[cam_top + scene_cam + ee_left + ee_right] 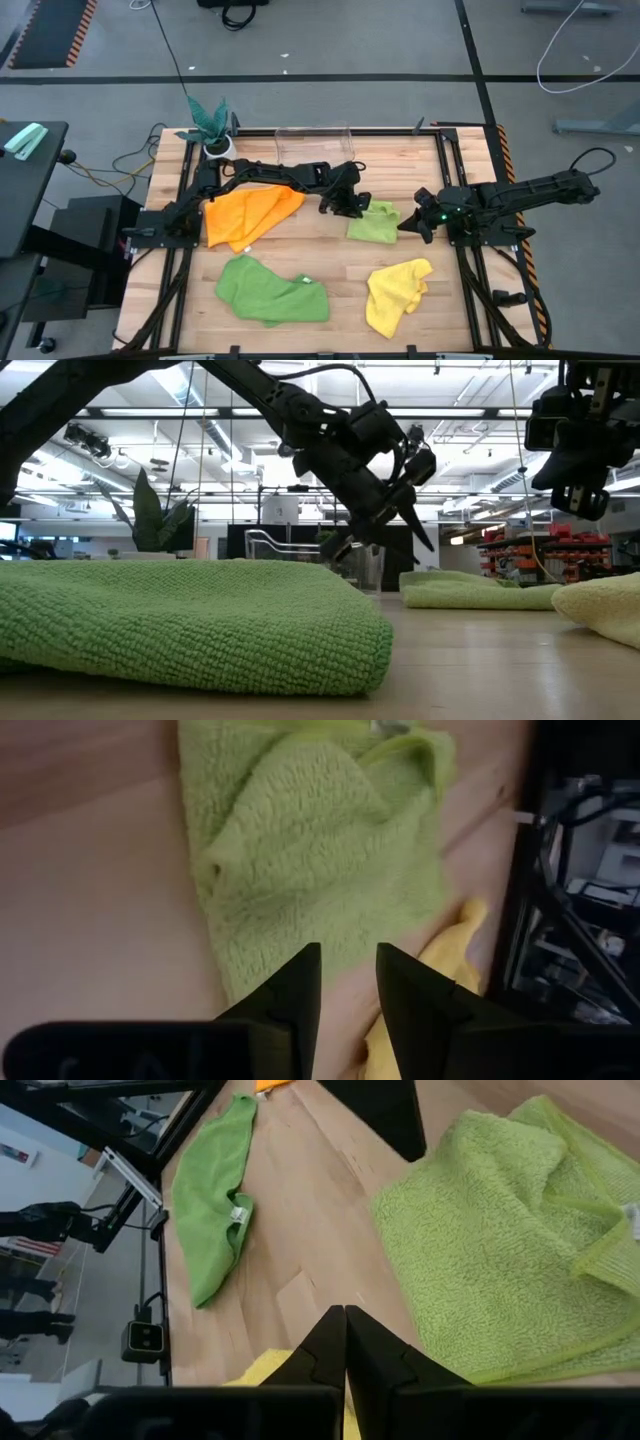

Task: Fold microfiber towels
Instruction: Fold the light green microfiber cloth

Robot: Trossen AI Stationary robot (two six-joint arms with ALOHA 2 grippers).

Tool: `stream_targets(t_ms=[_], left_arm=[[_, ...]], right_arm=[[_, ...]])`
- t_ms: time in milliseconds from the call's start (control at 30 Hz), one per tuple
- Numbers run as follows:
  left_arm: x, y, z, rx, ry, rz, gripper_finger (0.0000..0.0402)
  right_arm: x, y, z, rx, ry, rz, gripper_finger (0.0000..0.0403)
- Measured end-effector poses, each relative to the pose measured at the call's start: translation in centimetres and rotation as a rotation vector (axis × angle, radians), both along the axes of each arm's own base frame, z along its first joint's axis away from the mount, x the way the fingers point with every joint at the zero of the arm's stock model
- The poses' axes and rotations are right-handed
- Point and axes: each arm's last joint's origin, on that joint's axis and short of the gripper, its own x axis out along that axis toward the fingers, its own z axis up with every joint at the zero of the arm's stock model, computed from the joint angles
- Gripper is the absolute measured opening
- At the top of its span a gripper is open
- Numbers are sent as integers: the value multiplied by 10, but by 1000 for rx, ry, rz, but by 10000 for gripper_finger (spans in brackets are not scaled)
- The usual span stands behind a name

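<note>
Lime green towel (320,860) lies under left tool (348,982), part open and empty; right tool (345,1342) shut, empty

— Where can I pass a hand on the counter (330,250)?
— I see bare wood mid-counter, between the orange towel (248,213), darker green towel (270,291) and yellow towel (396,293).
— What blocks the back?
— I see the clear bin (313,140) and plant (212,124); the left hand (350,208) and right hand (418,225) flank the lime towel (374,222).
</note>
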Motion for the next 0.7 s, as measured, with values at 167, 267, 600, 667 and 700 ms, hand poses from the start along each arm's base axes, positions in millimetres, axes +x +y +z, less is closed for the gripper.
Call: stream_targets(t_ms=[167,267,600,667,700], left_arm=[[-6,1,-4,-25,70,-9,108],[-10,6,-7,-22,108,-7,108],[-21,17,-10,0,201,4,108],[-19,17,-9,5,182,3,108],[-18,17,-9,10,172,-1,108]], right_arm=[[0,0,0,-12,-2,7,12],[0,0,0,-17,-2,11,13],[0,0,0,-32,-5,21,12],[0,0,0,-39,-6,25,12],[0,0,0,-39,-6,25,13]])
